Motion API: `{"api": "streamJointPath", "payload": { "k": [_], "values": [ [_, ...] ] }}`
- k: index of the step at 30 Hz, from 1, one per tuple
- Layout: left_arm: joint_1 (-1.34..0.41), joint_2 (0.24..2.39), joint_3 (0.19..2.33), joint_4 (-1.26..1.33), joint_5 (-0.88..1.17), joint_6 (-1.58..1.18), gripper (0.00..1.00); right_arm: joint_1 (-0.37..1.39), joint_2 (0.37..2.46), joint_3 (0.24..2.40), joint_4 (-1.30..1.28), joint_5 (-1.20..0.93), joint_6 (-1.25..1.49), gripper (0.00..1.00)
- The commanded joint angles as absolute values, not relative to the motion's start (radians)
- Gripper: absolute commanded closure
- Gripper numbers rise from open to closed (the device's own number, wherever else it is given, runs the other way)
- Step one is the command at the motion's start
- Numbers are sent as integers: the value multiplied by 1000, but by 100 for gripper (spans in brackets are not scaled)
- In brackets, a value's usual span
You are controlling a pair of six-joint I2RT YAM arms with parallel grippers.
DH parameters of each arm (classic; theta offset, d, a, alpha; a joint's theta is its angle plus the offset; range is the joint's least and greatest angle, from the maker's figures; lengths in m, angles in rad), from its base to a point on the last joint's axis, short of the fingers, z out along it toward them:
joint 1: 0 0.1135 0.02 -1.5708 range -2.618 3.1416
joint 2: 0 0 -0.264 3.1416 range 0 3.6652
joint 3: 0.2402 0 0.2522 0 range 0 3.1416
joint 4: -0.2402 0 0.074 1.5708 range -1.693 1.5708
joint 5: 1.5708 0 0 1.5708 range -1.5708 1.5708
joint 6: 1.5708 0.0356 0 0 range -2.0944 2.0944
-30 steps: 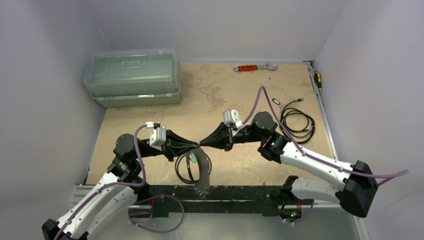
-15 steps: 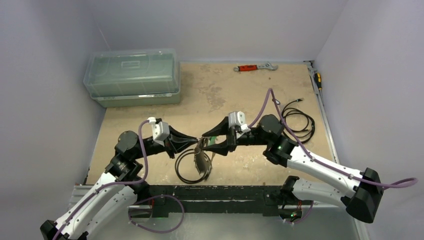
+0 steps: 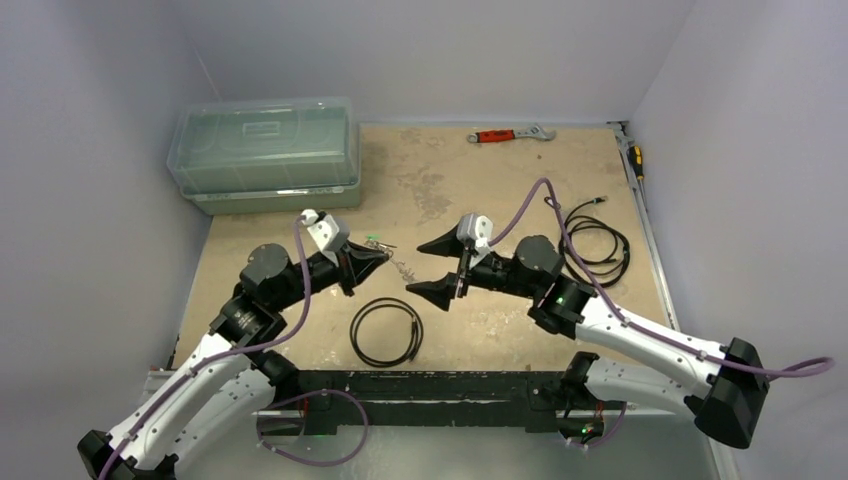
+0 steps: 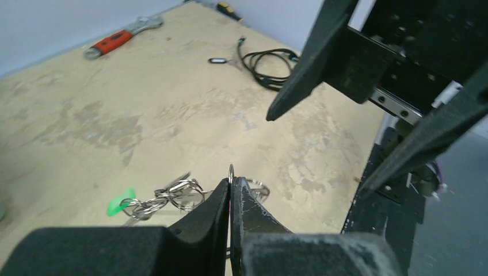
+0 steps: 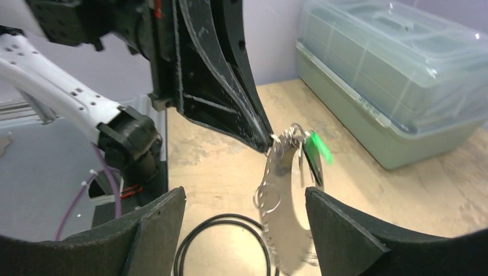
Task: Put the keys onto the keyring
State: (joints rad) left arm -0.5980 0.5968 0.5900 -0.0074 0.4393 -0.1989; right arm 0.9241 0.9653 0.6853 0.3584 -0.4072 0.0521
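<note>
Left hand (image 4: 231, 185) clamped on keyring (image 4: 230, 169), keys (image 4: 172, 192) hanging at its tips; right hand (image 3: 413, 267) spread wide, close on the right

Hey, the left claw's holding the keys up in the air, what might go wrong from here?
The left claw pinches only the thin keyring at its very tips, so the keys may slip out and drop. They look blurred in the right wrist view, probably swinging, so the open right claw could close on air or knock them loose.
</note>
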Motion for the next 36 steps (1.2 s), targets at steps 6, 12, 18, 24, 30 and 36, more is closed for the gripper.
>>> {"api": "streamJointPath", "payload": {
  "k": [6,12,18,24,30,36],
  "values": [
    [-598,745,773,-197,212,-306,100,927,1073,706,424,-250,119,14],
    [-598,778,830,-239,175,-412,100,927,1156,743,455,-259,67,12],
    [-598,825,912,-341,170,-507,100,927,1232,797,471,-276,-17,13],
    [-598,836,937,-378,174,-540,100,927,1250,801,518,-322,-97,17],
    [-598,844,958,-386,234,-573,100,927,1244,767,573,-365,-182,21],
    [-598,841,967,-395,252,-586,100,927,1276,737,669,-427,-186,31]
  ]
}}
